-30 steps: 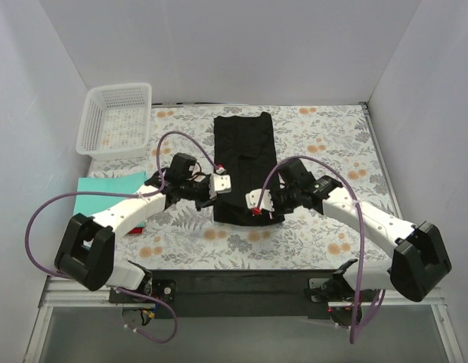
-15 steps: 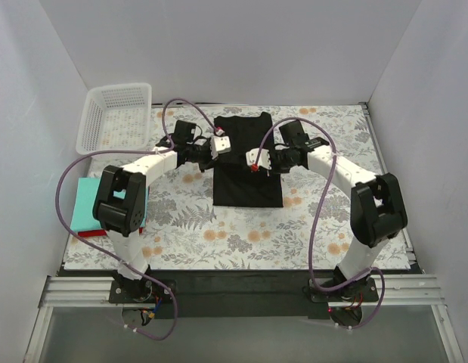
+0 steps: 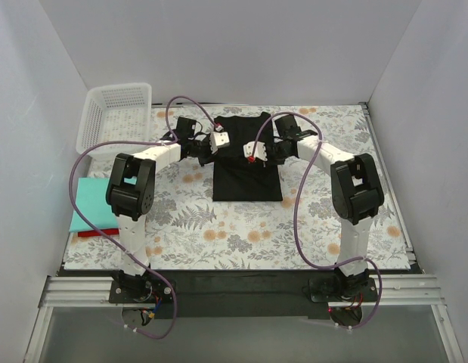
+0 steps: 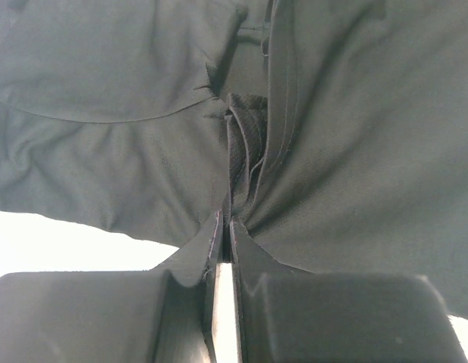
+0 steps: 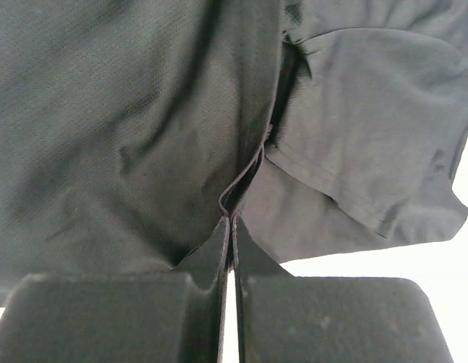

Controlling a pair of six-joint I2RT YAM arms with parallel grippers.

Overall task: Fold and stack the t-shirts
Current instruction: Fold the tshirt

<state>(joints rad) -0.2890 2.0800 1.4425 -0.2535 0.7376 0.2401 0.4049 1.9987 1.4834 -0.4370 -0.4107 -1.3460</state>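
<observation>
Black mesh-knit t-shirt is lying just past the middle of the floral-print table, toward twelve o'clock. It is now showing a little less length than it had a second ago, because both arms have been carrying its near hem from six o'clock up toward the collar. At ten o'clock a white plastic lattice basket is sitting. At eight o'clock a flat teal folded shirt is resting on a red item. The left gripper is pinching bunched, pleated cloth with its pads almost together. The right gripper is clamping a thin doubled edge. The halving fold is looking nearly complete, with releasing, smoothing and stacking remaining.
</observation>
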